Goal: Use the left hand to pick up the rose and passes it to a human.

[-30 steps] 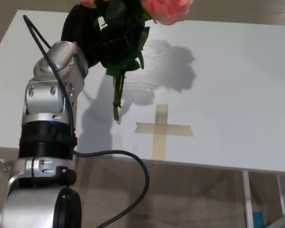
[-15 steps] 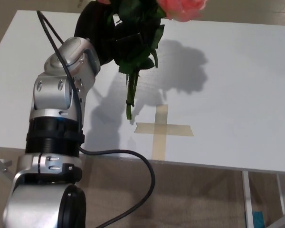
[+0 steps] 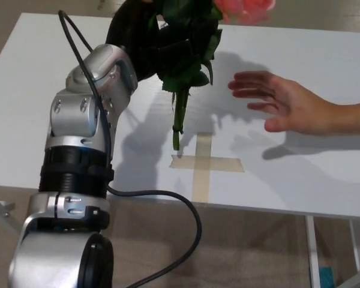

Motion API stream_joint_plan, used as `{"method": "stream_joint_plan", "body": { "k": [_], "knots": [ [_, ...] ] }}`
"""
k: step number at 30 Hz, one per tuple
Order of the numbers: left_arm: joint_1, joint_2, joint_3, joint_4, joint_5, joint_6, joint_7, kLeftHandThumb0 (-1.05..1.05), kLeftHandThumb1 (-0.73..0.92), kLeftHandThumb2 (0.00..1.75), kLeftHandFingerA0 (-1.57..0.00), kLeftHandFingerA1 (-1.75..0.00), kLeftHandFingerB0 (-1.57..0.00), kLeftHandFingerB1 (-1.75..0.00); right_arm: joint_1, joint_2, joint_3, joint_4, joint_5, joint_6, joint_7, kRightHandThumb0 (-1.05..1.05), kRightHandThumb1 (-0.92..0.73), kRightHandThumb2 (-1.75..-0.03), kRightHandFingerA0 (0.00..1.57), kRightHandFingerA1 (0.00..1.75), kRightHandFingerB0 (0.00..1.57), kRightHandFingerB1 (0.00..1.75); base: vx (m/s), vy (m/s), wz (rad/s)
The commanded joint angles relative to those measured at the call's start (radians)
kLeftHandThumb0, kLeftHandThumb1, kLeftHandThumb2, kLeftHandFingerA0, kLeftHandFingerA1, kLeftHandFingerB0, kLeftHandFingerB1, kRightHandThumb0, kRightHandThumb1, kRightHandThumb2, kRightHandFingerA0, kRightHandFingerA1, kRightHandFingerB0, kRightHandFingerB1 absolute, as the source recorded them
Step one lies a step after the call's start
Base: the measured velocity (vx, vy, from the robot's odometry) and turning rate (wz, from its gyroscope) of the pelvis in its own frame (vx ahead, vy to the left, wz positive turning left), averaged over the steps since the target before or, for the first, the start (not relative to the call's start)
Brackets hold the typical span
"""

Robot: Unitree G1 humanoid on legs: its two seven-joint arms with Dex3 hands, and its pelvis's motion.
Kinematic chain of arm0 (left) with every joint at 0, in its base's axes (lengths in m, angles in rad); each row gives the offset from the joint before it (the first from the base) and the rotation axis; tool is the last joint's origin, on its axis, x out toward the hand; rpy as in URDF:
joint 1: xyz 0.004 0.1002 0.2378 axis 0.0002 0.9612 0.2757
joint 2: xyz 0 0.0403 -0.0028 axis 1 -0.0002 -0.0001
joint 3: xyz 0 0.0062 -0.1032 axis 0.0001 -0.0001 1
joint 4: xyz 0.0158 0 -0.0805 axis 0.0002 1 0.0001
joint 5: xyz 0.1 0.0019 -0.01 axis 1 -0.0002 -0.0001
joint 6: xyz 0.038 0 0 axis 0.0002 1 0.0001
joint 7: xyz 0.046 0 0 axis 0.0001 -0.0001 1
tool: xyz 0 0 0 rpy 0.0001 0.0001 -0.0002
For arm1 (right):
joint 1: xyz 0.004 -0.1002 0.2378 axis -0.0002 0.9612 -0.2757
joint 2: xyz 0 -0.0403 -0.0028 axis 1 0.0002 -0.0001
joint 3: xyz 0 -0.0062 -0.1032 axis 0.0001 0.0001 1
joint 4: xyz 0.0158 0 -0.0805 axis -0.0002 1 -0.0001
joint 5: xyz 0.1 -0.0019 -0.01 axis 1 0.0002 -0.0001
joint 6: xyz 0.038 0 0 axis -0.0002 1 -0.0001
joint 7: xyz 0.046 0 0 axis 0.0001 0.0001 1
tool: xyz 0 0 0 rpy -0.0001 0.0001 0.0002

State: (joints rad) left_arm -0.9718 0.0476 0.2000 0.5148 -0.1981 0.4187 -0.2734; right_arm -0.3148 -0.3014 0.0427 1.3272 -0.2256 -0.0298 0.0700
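My left hand (image 3: 145, 37) is shut on the rose (image 3: 189, 54), holding it up above the white table (image 3: 324, 66). The pink bloom (image 3: 247, 10) is cut off by the top edge, dark green leaves hang below it, and the stem end (image 3: 176, 141) points down just over the tape cross (image 3: 204, 163). A person's open hand (image 3: 285, 103) reaches in from the right, palm up, a short way to the right of the leaves and apart from them. My right hand does not show.
My silver left arm (image 3: 78, 150) with a black cable (image 3: 162, 195) fills the left foreground. The table's near edge (image 3: 228, 207) runs along the bottom, with wooden floor below it.
My left hand has carried the rose to the right, over the tape cross. A person's hand has come in from the right; it was absent before.
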Motion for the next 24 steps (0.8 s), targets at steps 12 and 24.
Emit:
{"method": "stream_joint_plan", "body": {
  "k": [12, 24],
  "knots": [
    [-0.027, 0.01, -0.011, 0.026, -0.032, -0.024, -0.007, -0.16, 0.81, 0.73, -0.97, -1.46, -0.78, -1.13, 0.006, -0.006, -0.004, 0.007, 0.003, 0.012, 0.019, -0.3, -0.69, -0.6, 0.64, 0.43, 0.48, 0.37, 0.0, 0.0, 0.0],
    [-0.077, -0.068, -0.05, 0.111, -0.022, -0.065, 0.019, -0.15, 0.8, 0.74, -0.96, -1.5, -0.79, -1.09, 0.004, 0.002, -0.002, 0.006, 0.001, 0.016, 0.023, -0.3, -0.69, -0.6, 0.64, 0.43, 0.46, 0.36, 0.0, 0.0, 0.0]
  ]
}}
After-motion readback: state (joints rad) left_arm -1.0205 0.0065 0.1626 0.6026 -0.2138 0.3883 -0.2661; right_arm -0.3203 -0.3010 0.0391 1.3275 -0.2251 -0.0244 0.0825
